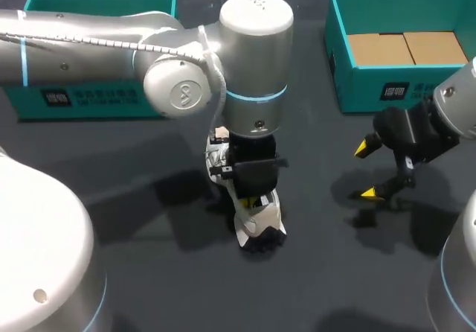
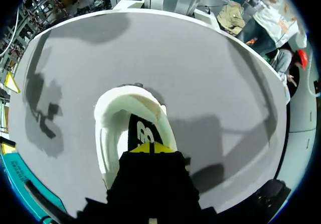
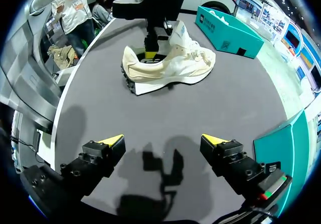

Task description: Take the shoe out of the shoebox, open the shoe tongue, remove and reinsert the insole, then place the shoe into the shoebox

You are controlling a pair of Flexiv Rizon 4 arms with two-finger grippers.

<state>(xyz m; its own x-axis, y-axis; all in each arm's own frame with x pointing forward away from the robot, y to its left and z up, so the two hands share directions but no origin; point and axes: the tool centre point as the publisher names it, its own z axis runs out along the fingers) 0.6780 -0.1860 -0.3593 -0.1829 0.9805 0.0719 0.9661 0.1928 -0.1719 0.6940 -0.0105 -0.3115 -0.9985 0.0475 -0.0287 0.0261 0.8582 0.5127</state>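
Showed a dark grey table (image 1: 171, 287) from above, with a white shoe (image 1: 260, 224) standing upright on its sole near the middle — outside both boxes, heel toward the near edge, toe toward the far. Found the left arm (image 1: 111, 42) reaching in from the left, past the far-left teal shoebox (image 1: 97, 4), with the left gripper (image 1: 253, 198) pointing straight down into the shoe's heel opening. From the left wrist, looked down on the shoe's pale padded rim and a dark insole (image 2: 136, 131) lying inside, directly under the gripper. Could not tell whether this gripper, its jaws together, was clamped on anything, its end being sunk in the opening. Placed the right gripper (image 1: 366, 170) to the right of the shoe, well apart from it, hanging over bare table — jaws spread wide and holding nothing. Put a second teal shoebox (image 1: 342, 86) at the far right, just beyond the right gripper, open-topped, with flat brown cardboard (image 1: 405, 48) in its bottom.
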